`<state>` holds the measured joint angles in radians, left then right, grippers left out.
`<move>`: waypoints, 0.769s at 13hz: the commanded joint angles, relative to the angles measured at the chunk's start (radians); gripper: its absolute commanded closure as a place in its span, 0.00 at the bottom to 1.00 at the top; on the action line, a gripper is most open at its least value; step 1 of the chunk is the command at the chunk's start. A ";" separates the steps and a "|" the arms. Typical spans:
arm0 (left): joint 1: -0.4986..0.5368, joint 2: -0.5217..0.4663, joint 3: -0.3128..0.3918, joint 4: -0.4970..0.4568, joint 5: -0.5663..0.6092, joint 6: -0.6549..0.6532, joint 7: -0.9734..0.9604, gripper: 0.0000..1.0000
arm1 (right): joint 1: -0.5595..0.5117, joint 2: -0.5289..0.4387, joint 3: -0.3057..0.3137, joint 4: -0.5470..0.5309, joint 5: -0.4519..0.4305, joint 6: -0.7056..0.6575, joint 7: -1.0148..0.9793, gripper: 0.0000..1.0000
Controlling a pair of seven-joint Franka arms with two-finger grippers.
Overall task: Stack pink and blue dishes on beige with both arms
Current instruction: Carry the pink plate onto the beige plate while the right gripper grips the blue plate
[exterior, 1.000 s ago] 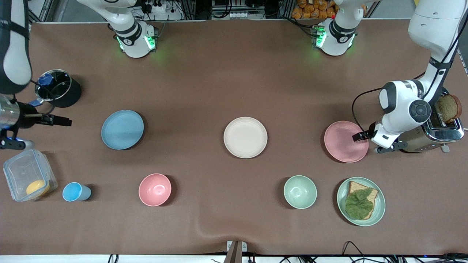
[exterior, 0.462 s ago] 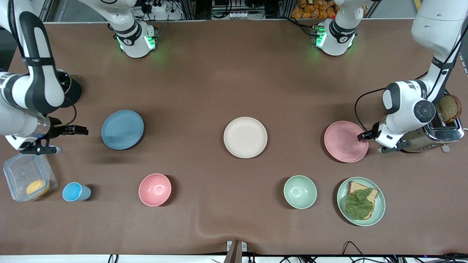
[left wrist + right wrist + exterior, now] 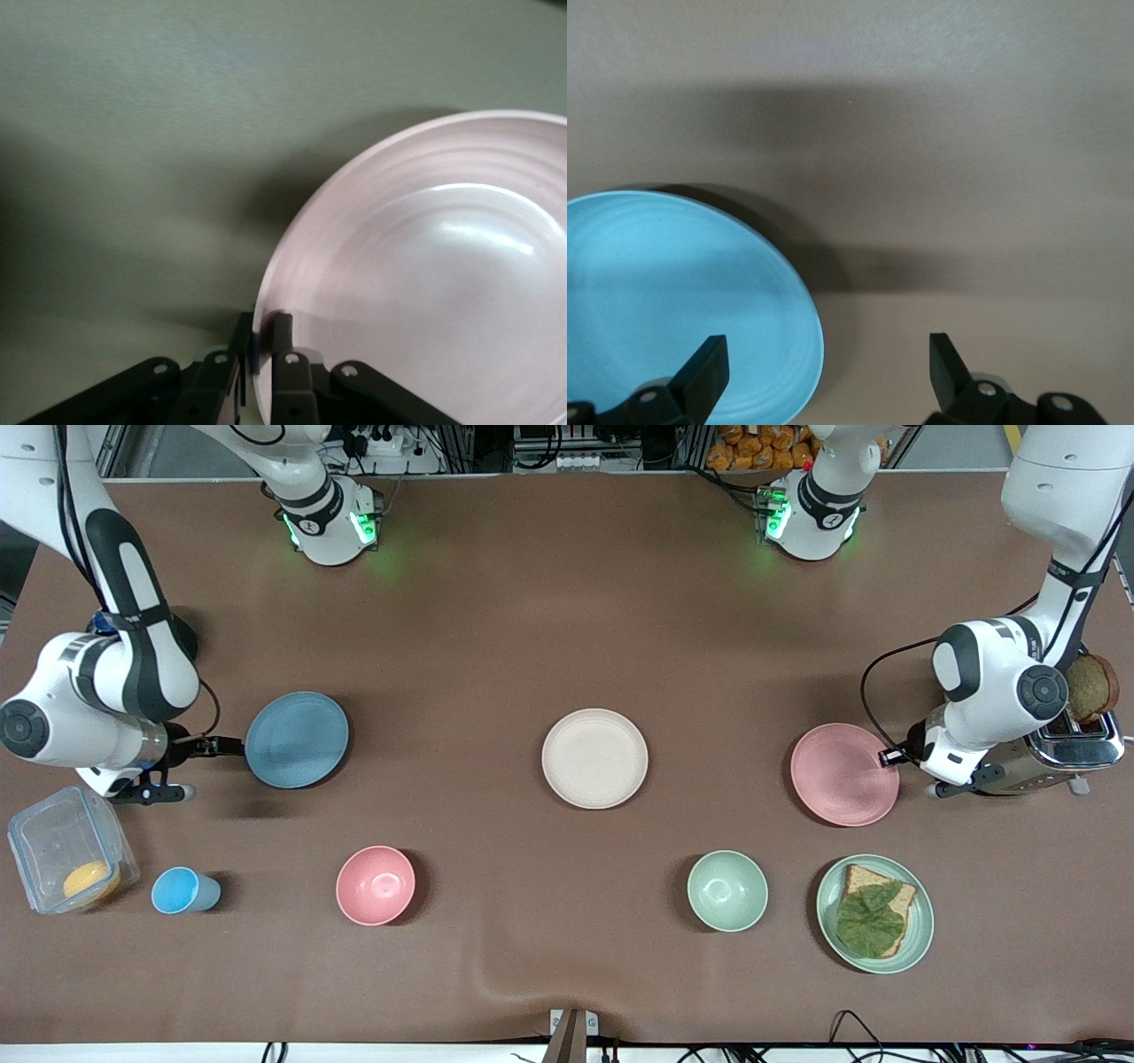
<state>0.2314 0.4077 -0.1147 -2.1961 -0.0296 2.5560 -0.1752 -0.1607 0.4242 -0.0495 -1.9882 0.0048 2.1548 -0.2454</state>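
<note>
Tabletop (image 3: 532, 620): brown cloth is spread under every dish.
Left tool (image 3: 263, 341): clenched on the rim of the pink plate (image 3: 843, 774); the rim is pinched between its fingers (image 3: 281, 329).
Pink plate: seen toward the left arm's end, just beside a toaster (image 3: 1059, 748).
Right tool (image 3: 824, 367): spread wide, nothing grasped; one finger is held over the edge of the blue plate (image 3: 296, 740).
Blue plate: found toward the right arm's end.
Beige plate (image 3: 594, 758): placed between the pink and blue plates, well apart from both, with nothing stacked on it.
</note>
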 commanded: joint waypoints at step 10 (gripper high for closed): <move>0.009 -0.087 -0.351 0.114 -0.213 -0.235 -0.085 1.00 | -0.010 0.108 0.031 0.009 0.058 0.017 -0.052 0.48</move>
<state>0.2378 0.3182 -0.4110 -2.0961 -0.2179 2.3433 -0.2167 -0.1602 0.5185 -0.0296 -1.9877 0.0391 2.1765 -0.2696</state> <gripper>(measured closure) 0.952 0.070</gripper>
